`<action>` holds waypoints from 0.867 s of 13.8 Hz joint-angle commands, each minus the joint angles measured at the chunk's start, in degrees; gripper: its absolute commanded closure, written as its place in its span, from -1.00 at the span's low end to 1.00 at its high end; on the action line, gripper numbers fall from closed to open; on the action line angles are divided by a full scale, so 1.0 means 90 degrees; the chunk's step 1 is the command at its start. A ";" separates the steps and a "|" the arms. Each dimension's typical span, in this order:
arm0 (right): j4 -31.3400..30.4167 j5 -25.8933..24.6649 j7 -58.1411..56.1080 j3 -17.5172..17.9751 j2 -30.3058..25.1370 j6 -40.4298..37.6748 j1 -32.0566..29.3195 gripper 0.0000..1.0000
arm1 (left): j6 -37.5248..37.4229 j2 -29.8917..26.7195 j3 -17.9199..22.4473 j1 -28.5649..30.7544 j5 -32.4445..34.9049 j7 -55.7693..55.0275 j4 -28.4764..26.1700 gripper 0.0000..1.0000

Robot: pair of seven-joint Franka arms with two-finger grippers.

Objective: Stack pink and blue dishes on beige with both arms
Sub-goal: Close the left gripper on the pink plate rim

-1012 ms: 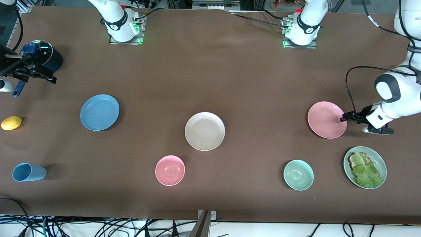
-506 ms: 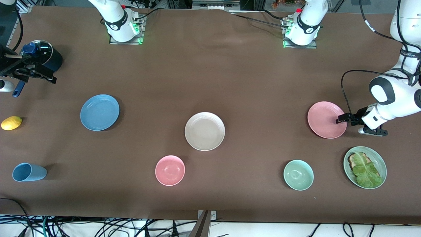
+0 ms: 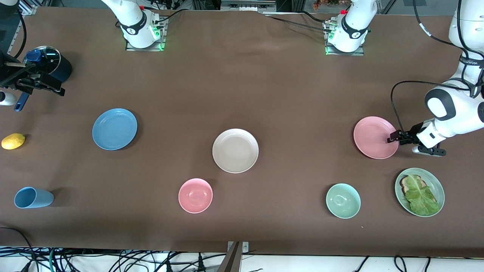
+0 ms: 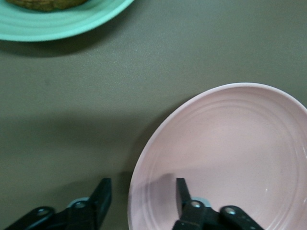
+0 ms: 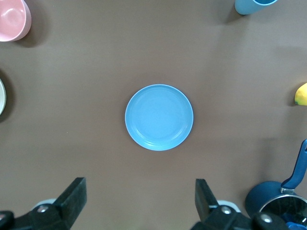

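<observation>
The pink plate [image 3: 372, 136] [image 4: 230, 148] lies flat toward the left arm's end of the table. My left gripper [image 3: 393, 138] [image 4: 142, 187] is open and low at its rim, with one finger over the plate's inside and the other over the table outside it. At the table's middle sits the beige plate [image 3: 235, 150], with nothing on it. Toward the right arm's end the blue plate [image 3: 114, 129] [image 5: 159, 117] lies flat on the table. My right gripper [image 5: 139, 189] waits open high above the table, holding nothing, with the blue plate below it.
A pink bowl [image 3: 195, 195] and a green bowl [image 3: 343, 200] stand nearer the front camera than the plates. The green plate [image 3: 440, 187] with toast and lettuce lies close to the pink plate. A blue cup [image 3: 32, 197], a lemon [image 3: 13, 141] and a dark pot [image 3: 49, 62] occupy the right arm's end.
My left gripper has slid a little inward over the pink plate's rim and then held there. The plates and the right arm have not moved.
</observation>
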 commanded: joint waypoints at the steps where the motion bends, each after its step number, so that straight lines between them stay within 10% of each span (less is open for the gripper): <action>1: -0.0085 0.0077 -0.0084 0.0007 -0.0139 -0.0045 -0.0036 -1.00 | -0.0147 -0.0161 0.0000 0.0037 -0.0218 0.0267 -0.0025 -0.07; 9: -0.0085 0.0077 -0.0084 0.0007 -0.0139 -0.0055 -0.0036 -1.00 | -0.0147 -0.0181 0.0000 0.0125 -0.0414 0.0989 -0.0044 0.48; 12: -0.0085 0.0077 -0.0084 0.0007 -0.0139 -0.0055 -0.0036 -1.00 | -0.0147 -0.0210 0.0000 0.0135 -0.0433 0.0989 -0.0093 1.00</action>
